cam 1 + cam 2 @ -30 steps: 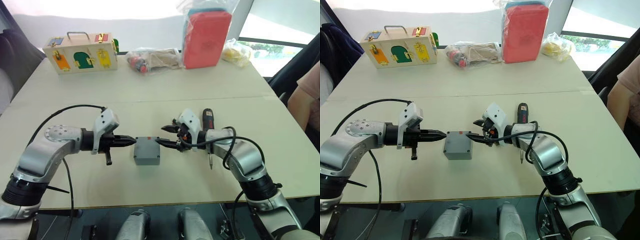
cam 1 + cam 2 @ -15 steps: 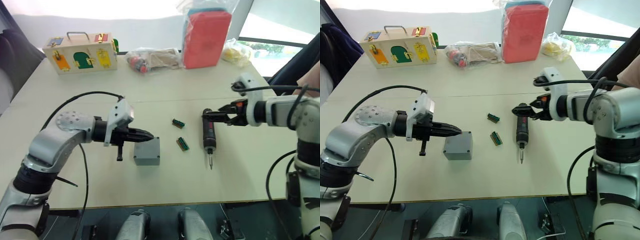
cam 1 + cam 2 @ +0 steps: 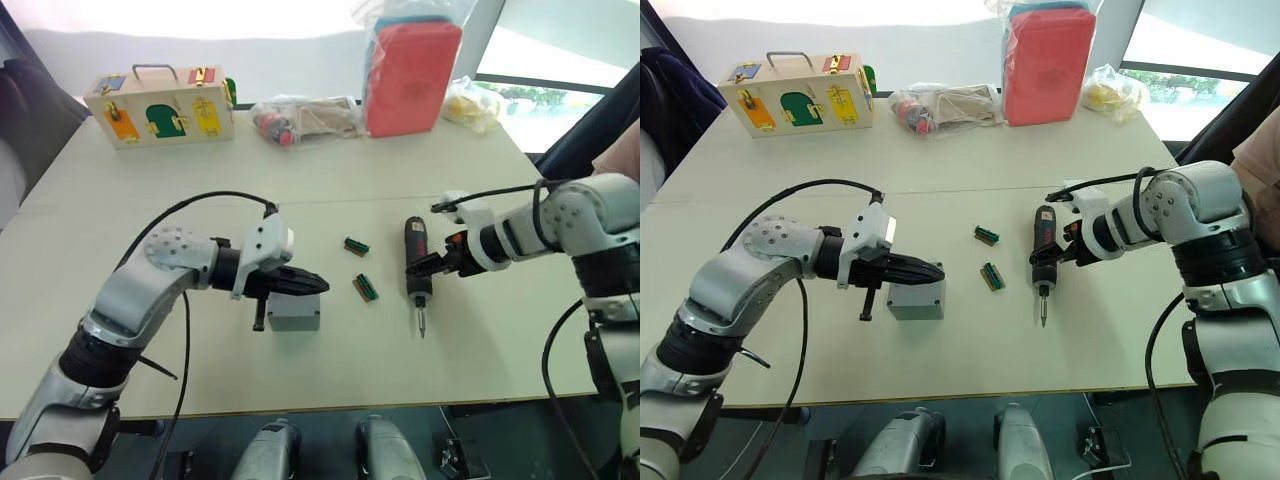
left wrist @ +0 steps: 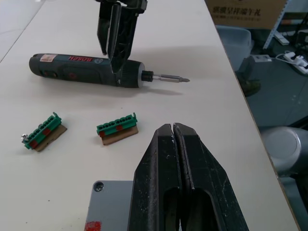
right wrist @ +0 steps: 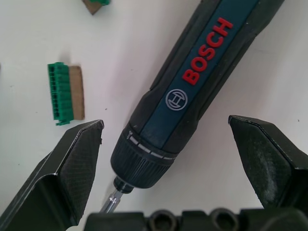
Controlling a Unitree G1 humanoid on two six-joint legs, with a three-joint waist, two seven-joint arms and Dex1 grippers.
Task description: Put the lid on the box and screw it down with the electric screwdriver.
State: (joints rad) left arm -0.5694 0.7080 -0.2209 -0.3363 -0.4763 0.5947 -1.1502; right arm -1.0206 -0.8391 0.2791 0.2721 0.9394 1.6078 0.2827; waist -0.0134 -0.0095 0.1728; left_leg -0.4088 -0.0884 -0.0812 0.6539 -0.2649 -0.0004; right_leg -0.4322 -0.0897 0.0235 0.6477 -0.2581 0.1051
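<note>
The grey box [image 3: 293, 312] sits mid-table, its top closed by a flat grey face [image 4: 109, 207] with a corner screw hole and a small red mark. I cannot tell the lid apart from it. My left gripper [image 3: 312, 284] is shut, its fingertips [image 4: 163, 139] over the box's top. The electric screwdriver [image 3: 415, 255] lies flat to the box's right, bit toward me. My right gripper [image 5: 166, 127] is open and straddles the electric screwdriver [image 5: 192, 91] near its chuck, with its fingers [image 5: 77, 159] clear of the body on both sides.
Two green terminal blocks [image 3: 356, 246] [image 3: 366, 288] lie between the box and the screwdriver. At the table's far side stand a wooden case with coloured doors [image 3: 160, 105], clear bags [image 3: 305, 118] and a red case in plastic [image 3: 413, 75]. A person's arm [image 3: 1260, 165] shows at the right.
My left gripper slid right from beside the box to over its top. My right gripper left the box, swung out right, then came down open around the screwdriver. The green blocks now lie uncovered.
</note>
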